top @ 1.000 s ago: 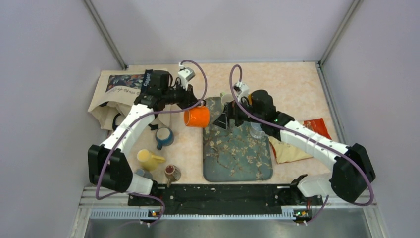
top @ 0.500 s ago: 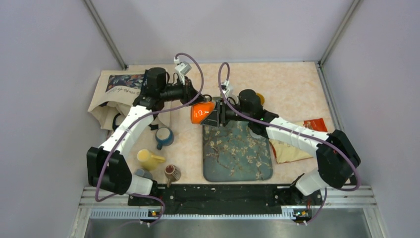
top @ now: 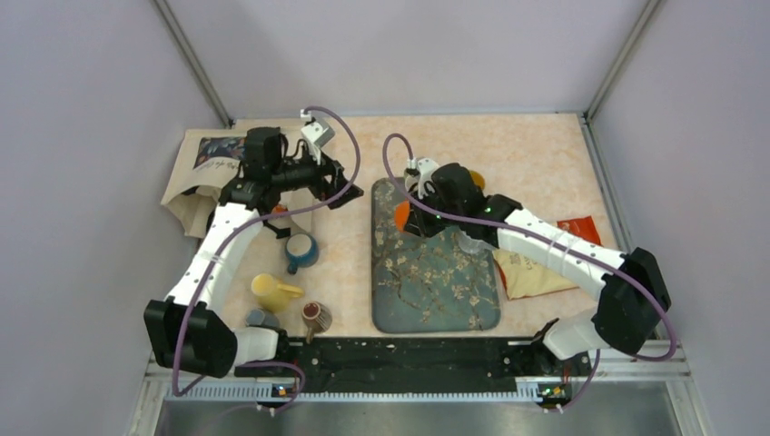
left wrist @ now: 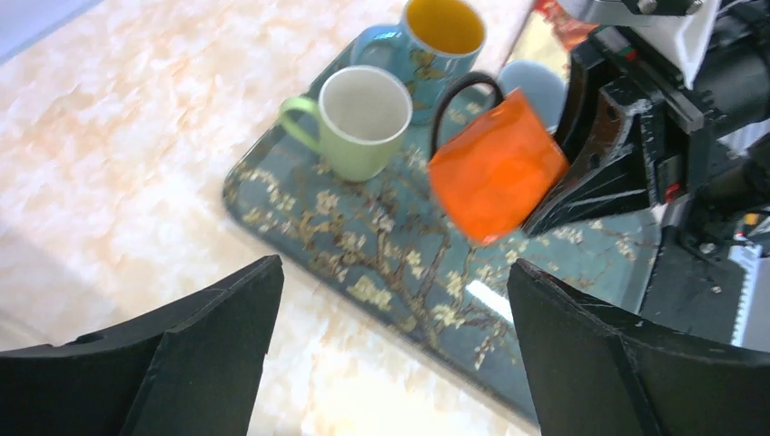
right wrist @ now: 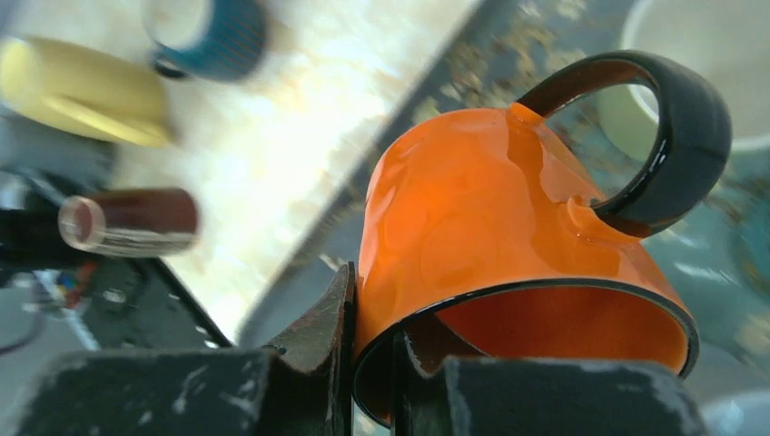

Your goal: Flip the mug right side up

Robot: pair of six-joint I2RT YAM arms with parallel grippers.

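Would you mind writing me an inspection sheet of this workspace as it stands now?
Surface: marbled tabletop carrying a floral tray.
Job's things: orange mug, tilted over the tray, not upright.
Clutter: green mug and blue floral mug on the tray; blue mug, yellow mug and tote bag left of it; red packet to its right.
End effectors: right end effector clamps the orange mug's rim; left end effector open, empty.
Cables: a purple cable loops over each arm.
Surroundings: grey enclosure walls.
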